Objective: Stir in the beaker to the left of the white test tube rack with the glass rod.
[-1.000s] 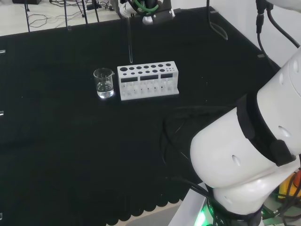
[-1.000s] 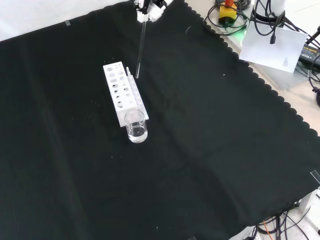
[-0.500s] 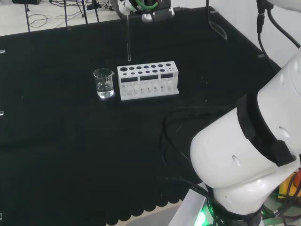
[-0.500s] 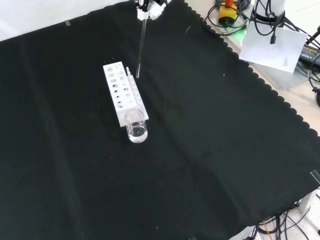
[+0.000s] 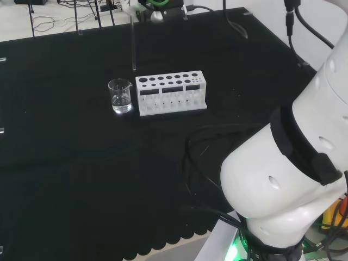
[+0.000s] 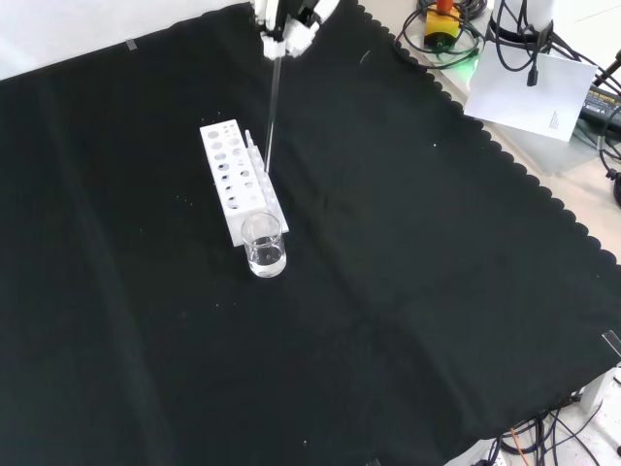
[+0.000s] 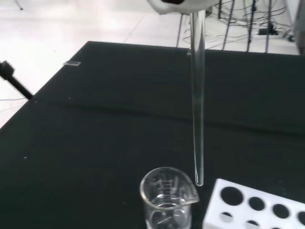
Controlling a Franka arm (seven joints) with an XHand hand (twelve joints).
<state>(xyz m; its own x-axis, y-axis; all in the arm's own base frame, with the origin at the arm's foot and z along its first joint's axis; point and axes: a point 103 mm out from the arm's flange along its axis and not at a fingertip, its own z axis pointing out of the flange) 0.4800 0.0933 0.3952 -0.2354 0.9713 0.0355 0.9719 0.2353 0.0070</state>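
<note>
Below the hand, seemingly pinched: glass rod.

The glass rod is clear, smooth glass with a glossy sheen along its length. The beaker is likewise transparent and shiny, with pale printed marks on its wall. The test tube rack looks like white matt plastic. The bench is covered in black matt cloth with a scalloped edge. The robot hand shows smooth white and black plastic.
</note>
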